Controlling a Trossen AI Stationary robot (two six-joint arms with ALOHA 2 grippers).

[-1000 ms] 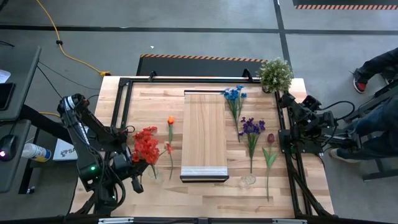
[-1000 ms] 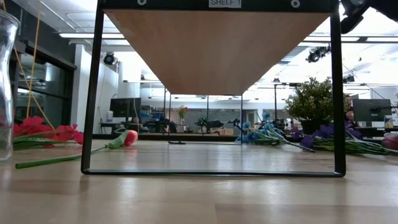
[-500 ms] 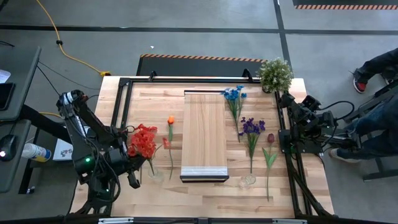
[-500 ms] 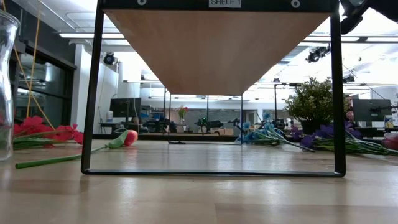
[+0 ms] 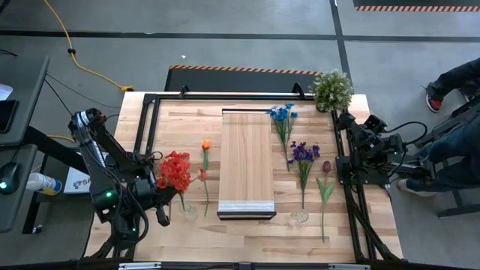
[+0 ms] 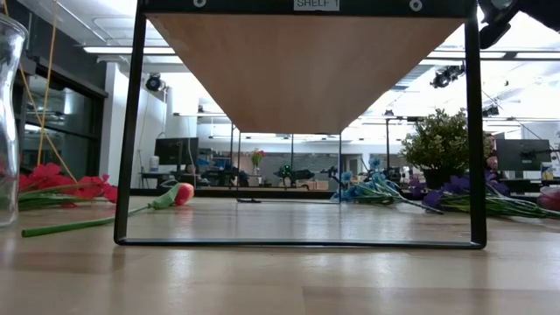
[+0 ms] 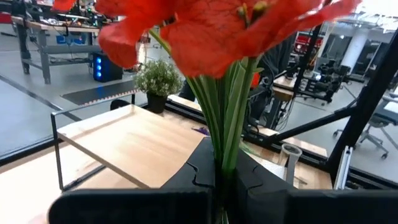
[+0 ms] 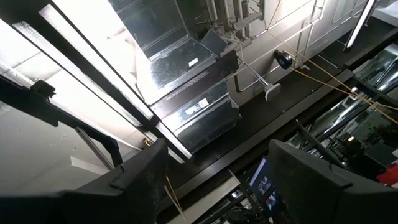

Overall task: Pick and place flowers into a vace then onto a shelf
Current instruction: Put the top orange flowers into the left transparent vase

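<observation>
My left gripper (image 5: 165,199) (image 7: 224,180) is shut on a bunch of red flowers (image 5: 174,172) near the table's front left, beside a clear glass vase (image 5: 186,211). The vase also shows in the low view (image 6: 9,114). An orange flower (image 5: 205,145) lies left of the raised light-wood shelf (image 5: 246,157). Blue (image 5: 282,114), purple (image 5: 304,152) and dark-red (image 5: 326,166) flowers and a green leaf stem (image 5: 325,193) lie on the table right of it. My right gripper (image 8: 214,180) is open and empty at the table's right edge (image 5: 358,135), facing the ceiling. My left gripper pinches the bunch's green stems (image 7: 225,146) between its two fingers, below the red heads (image 7: 211,25). The fingers are about level, come from the table's left and lie across the stems. The bunch stands upright with its heads above the fingers. Its lower stems show below the gripper.
A second clear vase (image 5: 300,217) stands near the front, right of the shelf. A bushy potted plant (image 5: 332,88) stands at the far right corner. The shelf's black frame legs (image 6: 131,131) stand on the table. A person sits beyond the right edge (image 5: 457,150).
My left gripper, still shut on the red bunch, has moved a little toward the table's far edge. The bunch has moved with it, so the vase beside it shows more clearly.
</observation>
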